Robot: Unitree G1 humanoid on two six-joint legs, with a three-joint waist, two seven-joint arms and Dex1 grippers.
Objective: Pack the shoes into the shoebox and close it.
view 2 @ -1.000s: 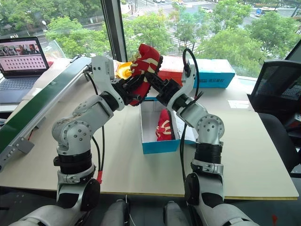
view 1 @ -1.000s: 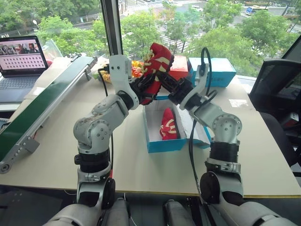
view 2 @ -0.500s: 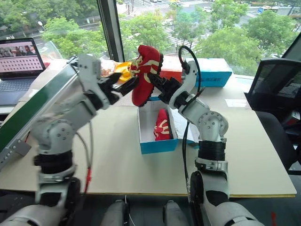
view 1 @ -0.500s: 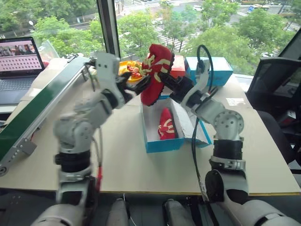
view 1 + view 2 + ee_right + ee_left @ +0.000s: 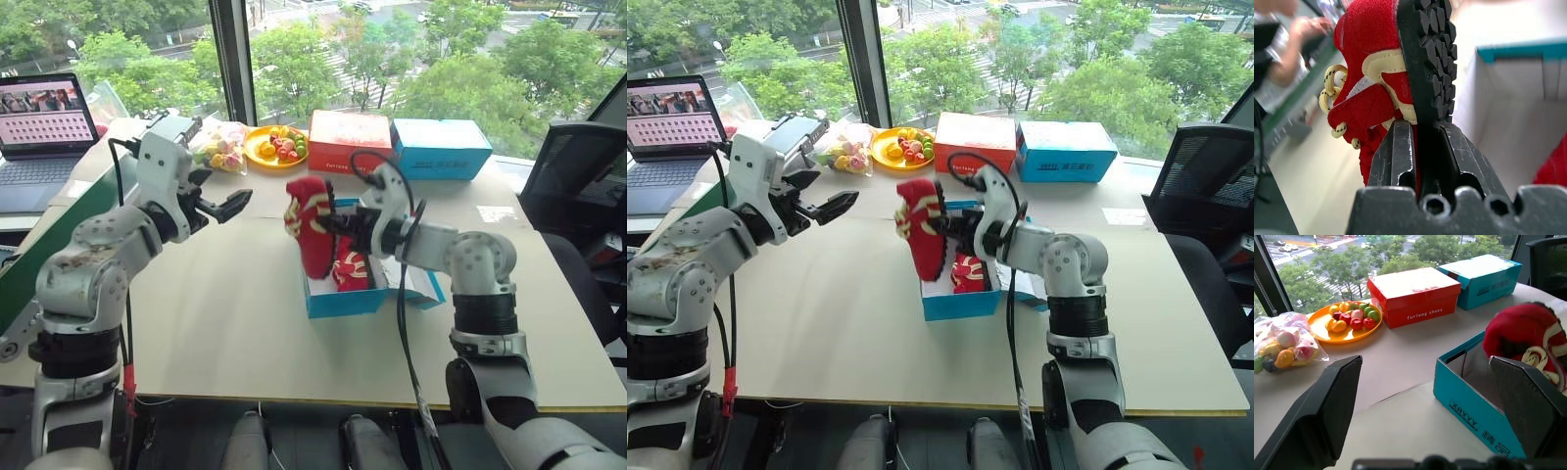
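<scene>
silver-grey jointed arms, black ribbed wrist collars, black cables looping alongside, black two-finger grippers, hex screws at finger bases

White lettering "furlong shoes" is showing on the side of the red rectangular cardboard box (image 5: pixel 1413 296) at the far edge. Dark letters "XHYYY" are running along the open bright-blue cardboard shoebox's long left side wall.

window (image 5: pixel 323 49): daylight, green trees | table (image 5: pixel 225 323): beige | chair (image 5: pixel 578 186): black
</scene>
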